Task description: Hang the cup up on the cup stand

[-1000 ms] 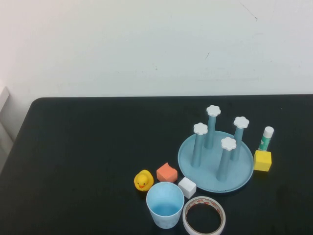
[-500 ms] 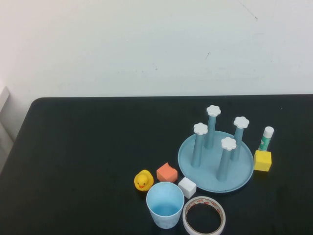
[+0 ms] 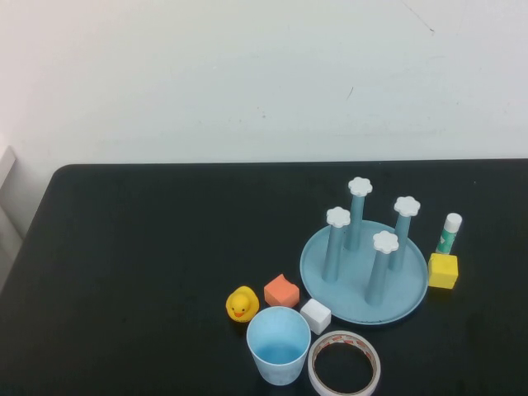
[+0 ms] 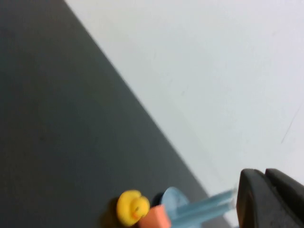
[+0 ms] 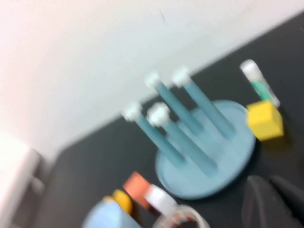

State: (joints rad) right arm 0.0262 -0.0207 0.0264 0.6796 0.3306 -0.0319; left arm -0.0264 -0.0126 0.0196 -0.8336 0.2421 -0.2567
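Note:
The pale blue cup (image 3: 279,345) stands upright, mouth up, at the table's front edge, left of a white tape roll (image 3: 344,363). The cup stand (image 3: 408,285), a round teal dish with four white-capped posts, stands behind and to the right of the cup; all posts are bare. Neither gripper shows in the high view. My left gripper (image 4: 264,173) shows only as dark fingers pressed together, far from the stand (image 4: 173,199). My right gripper (image 5: 270,180), fingers together and empty, hangs well above the table; the cup's rim (image 5: 107,216) is at that view's edge.
A yellow duck (image 3: 242,304) sits behind and left of the cup; an orange block (image 3: 281,290) and a white cube (image 3: 315,315) lie between cup and stand. A yellow cube (image 3: 443,270) and a glue stick (image 3: 450,232) sit right of the stand. The table's left half holds nothing.

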